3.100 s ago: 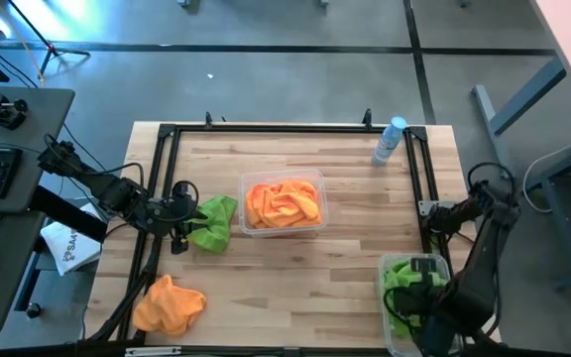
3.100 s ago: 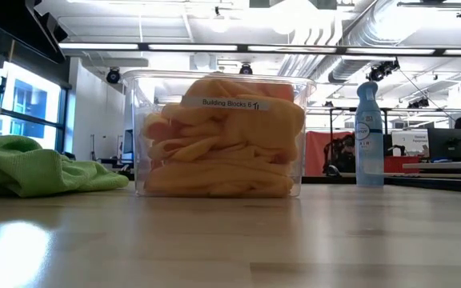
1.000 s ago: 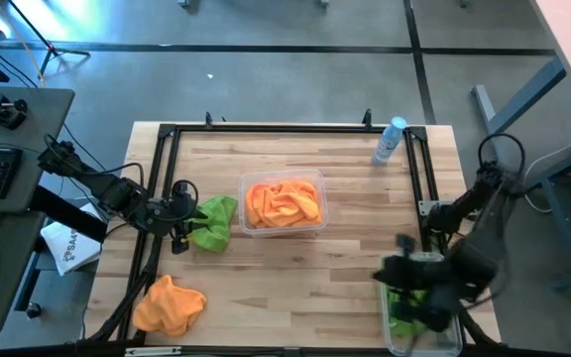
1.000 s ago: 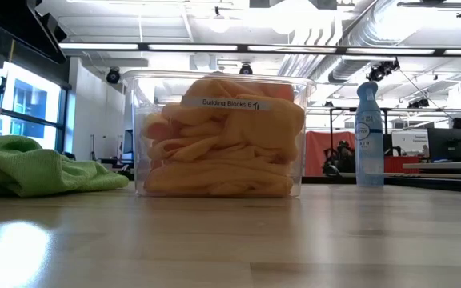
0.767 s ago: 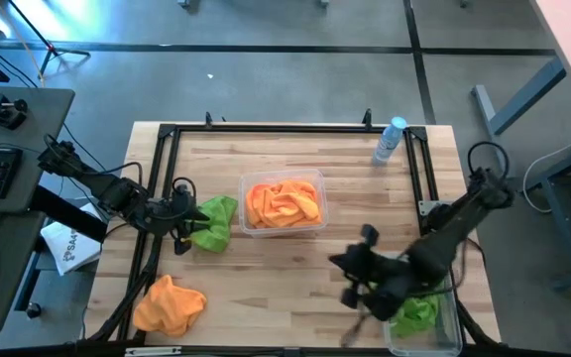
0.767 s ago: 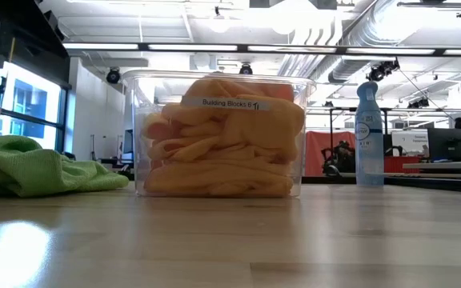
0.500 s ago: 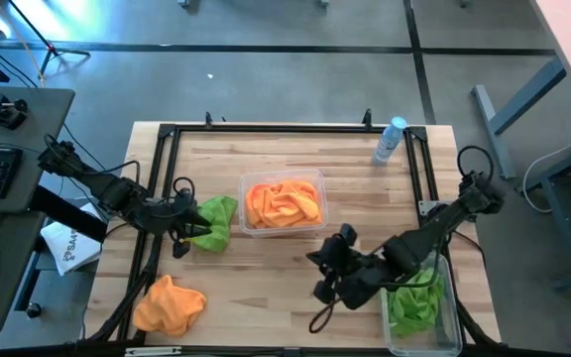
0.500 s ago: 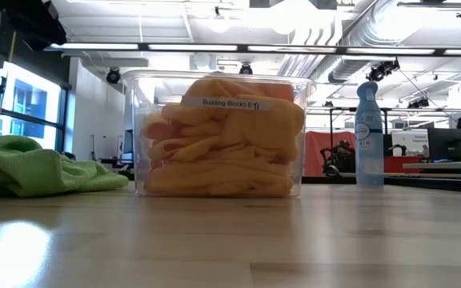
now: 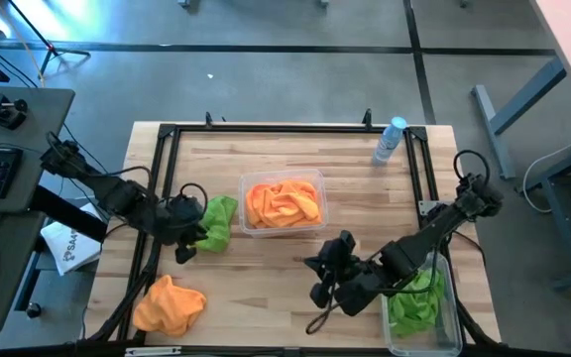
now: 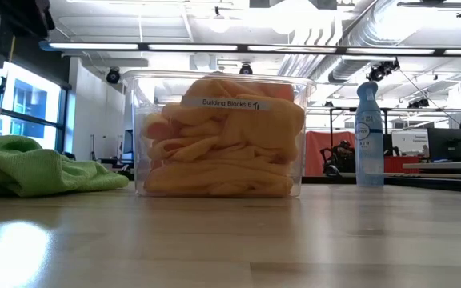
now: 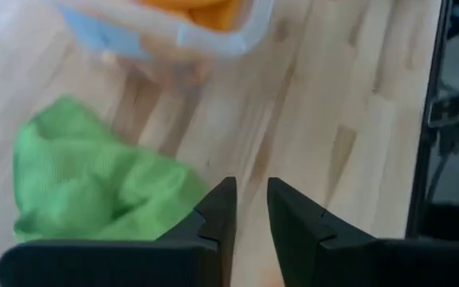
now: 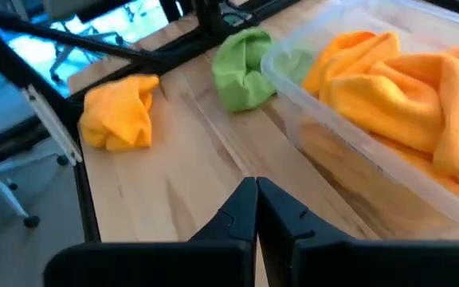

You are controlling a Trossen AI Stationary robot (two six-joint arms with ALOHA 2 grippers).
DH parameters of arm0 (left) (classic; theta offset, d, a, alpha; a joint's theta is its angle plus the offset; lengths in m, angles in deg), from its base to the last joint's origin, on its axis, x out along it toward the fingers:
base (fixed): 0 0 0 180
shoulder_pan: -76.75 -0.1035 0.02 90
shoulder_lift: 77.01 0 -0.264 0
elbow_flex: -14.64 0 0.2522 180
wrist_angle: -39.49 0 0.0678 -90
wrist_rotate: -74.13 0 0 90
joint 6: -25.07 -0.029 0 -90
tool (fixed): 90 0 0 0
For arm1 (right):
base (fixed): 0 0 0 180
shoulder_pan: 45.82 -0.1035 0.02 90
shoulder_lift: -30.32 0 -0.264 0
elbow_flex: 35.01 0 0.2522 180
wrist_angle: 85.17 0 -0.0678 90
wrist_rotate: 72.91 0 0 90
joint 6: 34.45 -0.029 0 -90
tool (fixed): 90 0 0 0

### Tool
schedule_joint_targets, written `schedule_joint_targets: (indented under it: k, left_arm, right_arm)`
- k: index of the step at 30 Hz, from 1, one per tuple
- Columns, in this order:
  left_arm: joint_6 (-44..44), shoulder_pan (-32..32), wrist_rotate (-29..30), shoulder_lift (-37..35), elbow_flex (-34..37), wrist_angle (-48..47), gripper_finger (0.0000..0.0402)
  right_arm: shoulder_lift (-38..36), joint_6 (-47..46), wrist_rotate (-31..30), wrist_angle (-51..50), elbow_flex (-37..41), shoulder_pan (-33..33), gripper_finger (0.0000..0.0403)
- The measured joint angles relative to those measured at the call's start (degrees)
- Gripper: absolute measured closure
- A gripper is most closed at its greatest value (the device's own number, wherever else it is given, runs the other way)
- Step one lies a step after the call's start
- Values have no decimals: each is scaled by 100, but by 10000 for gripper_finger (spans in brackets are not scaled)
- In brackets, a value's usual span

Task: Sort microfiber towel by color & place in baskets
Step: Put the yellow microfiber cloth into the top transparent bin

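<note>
Swung clear of green-filled basket (image 9: 426,302), right end effector (image 9: 317,280) now closed, empty, loose orange towel (image 12: 118,112) well ahead on tabletop (image 9: 266,288); risks clipping orange basket (image 12: 373,151) alongside.

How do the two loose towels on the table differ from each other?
The green towel lies beside the basket of orange towels, near the left claw. The orange towel lies alone at the table's near left corner, far from both baskets. The green one looks bunched into a heap; the orange one looks bunched too. Both are crumpled and still unsorted.
</note>
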Motion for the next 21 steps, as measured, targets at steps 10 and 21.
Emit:
schedule_joint_targets:
  k: [10, 21]
  left_arm:
    - [1575, 332, -360, 612, -1092, -981, 399]
    - [3630, 549, -1173, 1281, -1155, -1329, 401]
  right_arm:
    - [-40, -1615, -18, -2445, 0, -644, 403]
    - [-289, -2334, -789, -3889, 261, -1361, 403]
